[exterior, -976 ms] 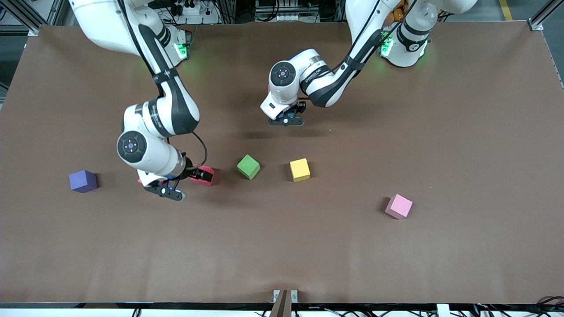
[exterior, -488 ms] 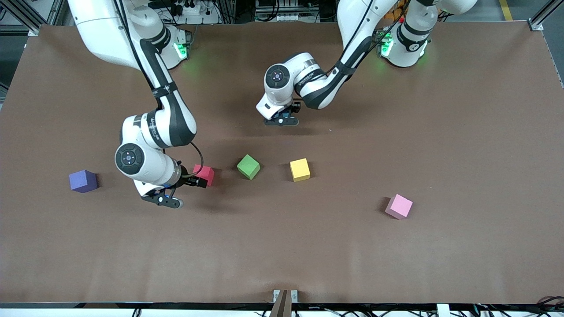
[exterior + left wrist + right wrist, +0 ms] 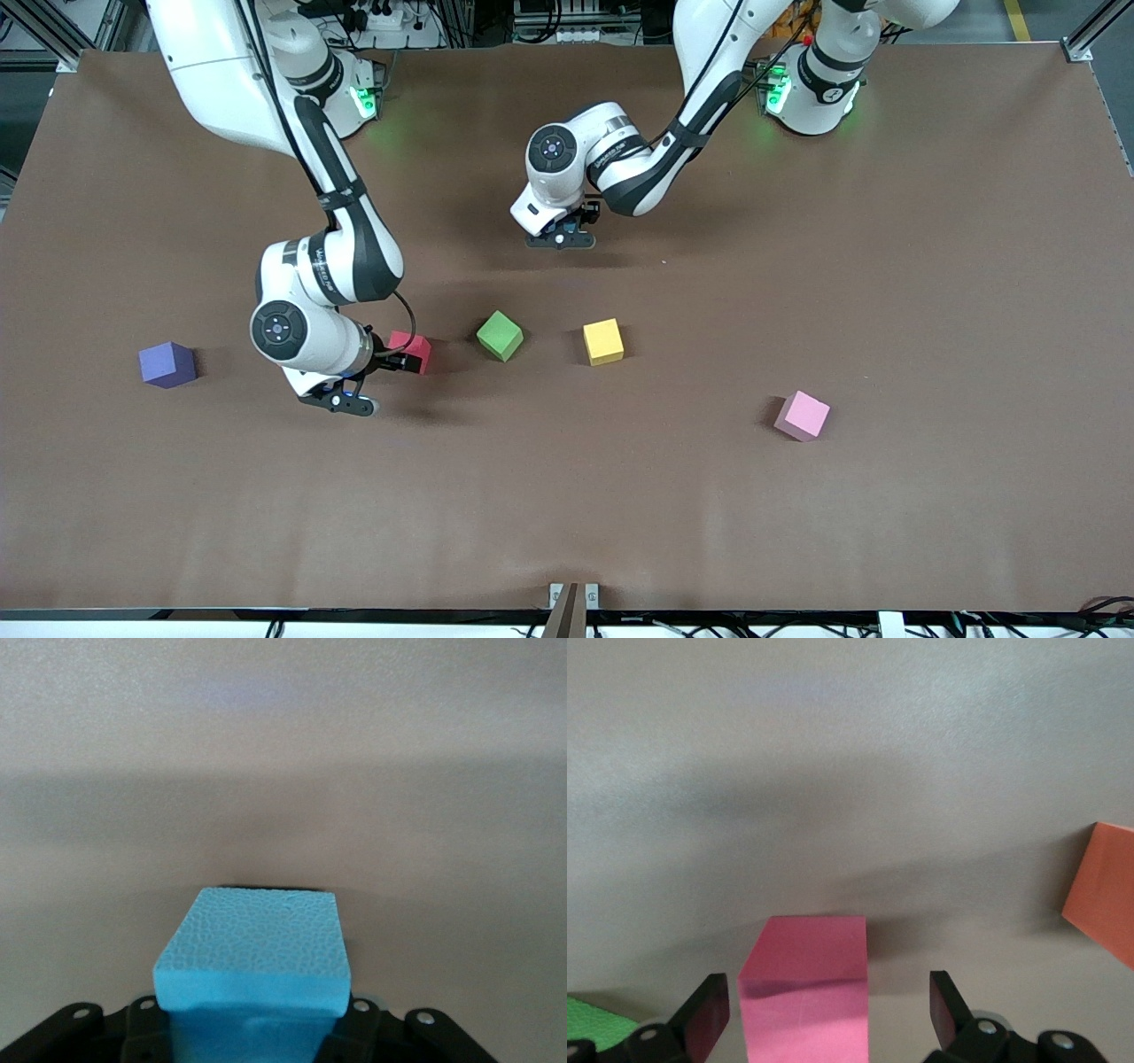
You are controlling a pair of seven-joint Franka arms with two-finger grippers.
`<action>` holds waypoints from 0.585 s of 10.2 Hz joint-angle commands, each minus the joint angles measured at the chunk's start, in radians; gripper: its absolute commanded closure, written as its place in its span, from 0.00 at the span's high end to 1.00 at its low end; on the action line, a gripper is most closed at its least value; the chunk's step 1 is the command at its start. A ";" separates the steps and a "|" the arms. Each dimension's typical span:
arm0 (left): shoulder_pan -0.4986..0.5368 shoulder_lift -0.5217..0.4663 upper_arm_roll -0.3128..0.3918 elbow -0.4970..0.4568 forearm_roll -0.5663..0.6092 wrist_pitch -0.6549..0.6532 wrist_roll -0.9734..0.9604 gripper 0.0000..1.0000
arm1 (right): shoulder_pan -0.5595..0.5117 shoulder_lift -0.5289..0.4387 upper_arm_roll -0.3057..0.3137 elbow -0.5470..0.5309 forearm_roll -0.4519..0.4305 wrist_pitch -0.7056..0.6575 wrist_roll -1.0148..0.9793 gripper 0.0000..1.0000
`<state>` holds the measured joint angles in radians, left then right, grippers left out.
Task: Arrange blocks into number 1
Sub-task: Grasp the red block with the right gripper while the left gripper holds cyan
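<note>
A: The right gripper (image 3: 824, 1014) has its fingers (image 3: 707, 1014) spread wide, with the red block (image 3: 806, 988) on the table between them, closer to one finger than the other and apart from both. What makes a good pick here?

B: I'd centre the block between the fingers first, so neither pad shoves it askew, then square the pads to two flat faces, come low enough to bite mid-height, and close gently.

A: And the left gripper (image 3: 560, 237)?

B: It's over bare table, fingers clamped on the blue block (image 3: 257, 957), which sticks out past the fingertips. I'd leave it waiting there.

A: What does each view add?

B: The front view shows the green block (image 3: 500, 335), yellow block (image 3: 603, 341) and pink block (image 3: 803, 415), all well clear of either gripper, with green nearest the red. It hides the blue block under the left wrist; the left wrist view alone shows that grip. The right wrist view alone shows the gaps beside each finger, plus an orange cube (image 3: 1103, 904) out past one finger. The purple cube (image 3: 166, 363) appears only from the front.
</note>
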<state>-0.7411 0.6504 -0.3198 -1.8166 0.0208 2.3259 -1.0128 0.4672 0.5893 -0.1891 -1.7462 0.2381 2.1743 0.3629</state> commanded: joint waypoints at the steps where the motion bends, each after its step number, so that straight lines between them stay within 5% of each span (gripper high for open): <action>1: -0.020 0.029 0.010 0.043 0.024 0.006 -0.038 0.00 | -0.001 0.004 0.004 0.005 -0.006 0.002 -0.009 1.00; 6: -0.044 0.040 0.010 0.049 0.024 0.006 -0.063 0.00 | 0.018 0.037 0.004 0.005 -0.005 0.004 -0.007 1.00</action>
<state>-0.7623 0.6769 -0.3195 -1.7862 0.0208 2.3266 -1.0362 0.4785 0.6114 -0.1850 -1.7463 0.2381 2.1744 0.3622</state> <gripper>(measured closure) 0.427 0.000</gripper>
